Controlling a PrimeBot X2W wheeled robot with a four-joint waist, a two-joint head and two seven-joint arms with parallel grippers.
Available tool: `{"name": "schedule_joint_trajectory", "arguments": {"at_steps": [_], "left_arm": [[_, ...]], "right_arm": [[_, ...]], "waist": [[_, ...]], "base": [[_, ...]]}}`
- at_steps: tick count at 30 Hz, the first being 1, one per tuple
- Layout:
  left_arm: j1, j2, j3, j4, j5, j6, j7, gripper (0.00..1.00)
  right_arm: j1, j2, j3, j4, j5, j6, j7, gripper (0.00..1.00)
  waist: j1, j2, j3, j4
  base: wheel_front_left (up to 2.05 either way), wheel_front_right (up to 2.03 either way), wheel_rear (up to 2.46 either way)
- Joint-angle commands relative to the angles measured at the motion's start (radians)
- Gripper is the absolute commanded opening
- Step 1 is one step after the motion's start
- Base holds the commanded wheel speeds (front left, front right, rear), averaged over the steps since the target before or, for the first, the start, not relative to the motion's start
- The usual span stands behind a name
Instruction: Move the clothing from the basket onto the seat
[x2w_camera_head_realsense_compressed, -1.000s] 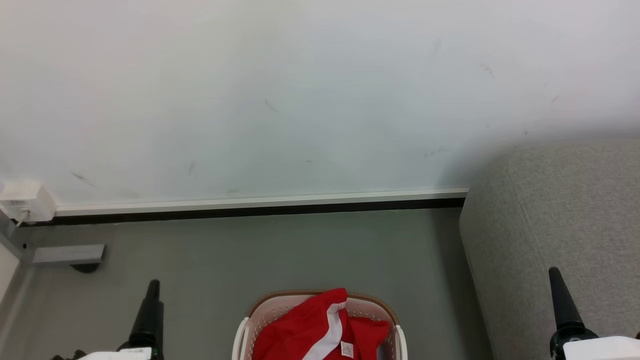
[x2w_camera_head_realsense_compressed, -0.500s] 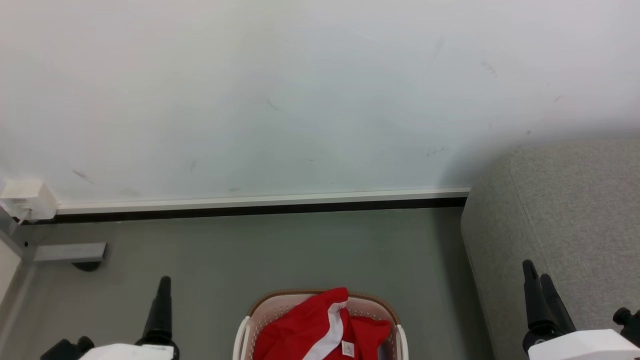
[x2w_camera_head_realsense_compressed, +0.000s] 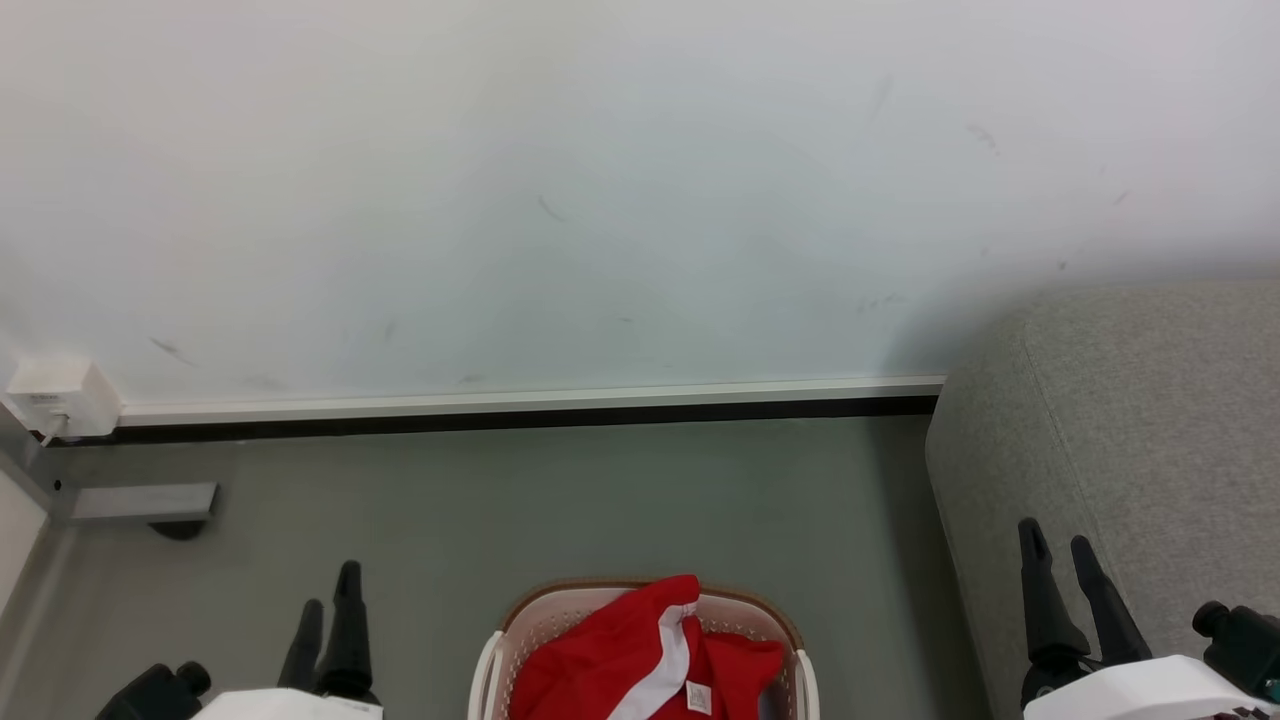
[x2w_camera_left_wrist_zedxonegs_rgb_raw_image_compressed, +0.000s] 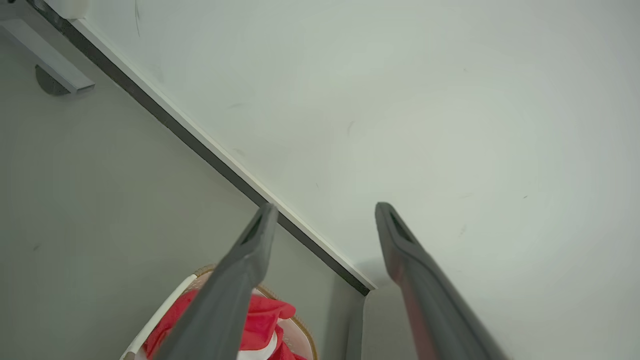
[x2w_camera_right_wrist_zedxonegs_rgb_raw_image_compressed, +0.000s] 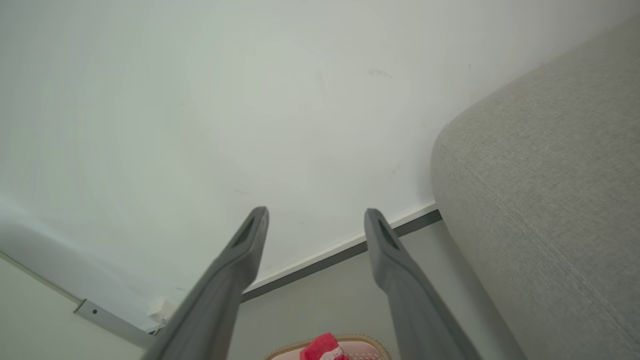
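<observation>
fingers (x2w_camera_left_wrist_zedxonegs_rgb_raw_image_compressed: 235, 280) of the left gripper (x2w_camera_head_realsense_compressed: 331, 588) stand wide apart with nothing between them, and so do those of the right gripper (x2w_camera_head_realsense_compressed: 1054, 535); neither gripper touches anything. the basket (x2w_camera_head_realsense_compressed: 530, 625) sits on the grey floor (x2w_camera_head_realsense_compressed: 600, 500) at the bottom middle of the head view, its far brown rim showing and its near part cut off by the frame. the clothing (x2w_camera_head_realsense_compressed: 610, 665) lies heaped inside the basket, red with a broad white stripe and a small white label, one fold rising above the far rim. the left gripper hangs to the left of the basket, apart from it, pointing toward the wall (x2w_camera_head_realsense_compressed: 640, 200) beyond the basket. the right gripper hangs well to the right of the basket, seen against the side of the seat (x2w_camera_head_realsense_compressed: 1160, 420). the seat stands right of the basket, apart from it, its far end by the wall. a white skirting strip (x2w_camera_head_realsense_compressed: 500, 403) runs along the foot of the wall beyond the basket.
</observation>
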Motion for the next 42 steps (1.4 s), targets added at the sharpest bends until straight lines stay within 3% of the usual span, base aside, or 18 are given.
{"name": "schedule_joint_trajectory", "arguments": {"at_steps": [1, 42], "left_arm": [[-0.004, 0.011, 0.0, -0.018, 0.045, 0.003, -0.011, 1.0], [0.04, 0.015, -0.007, -0.042, 0.521, 0.022, -0.115, 1.0]], "right_arm": [[-0.024, -0.011, 0.003, -0.007, -0.038, -0.001, -0.01, 1.0], [-0.016, -0.015, -0.007, 0.032, -0.418, -0.002, -0.114, 1.0]], "waist": [[0.0, 0.0, 0.0, 0.0], [0.0, 0.0, 0.008, 0.007]], "base": [[0.0, 0.0, 0.0], [0.0, 0.0, 0.0]]}}
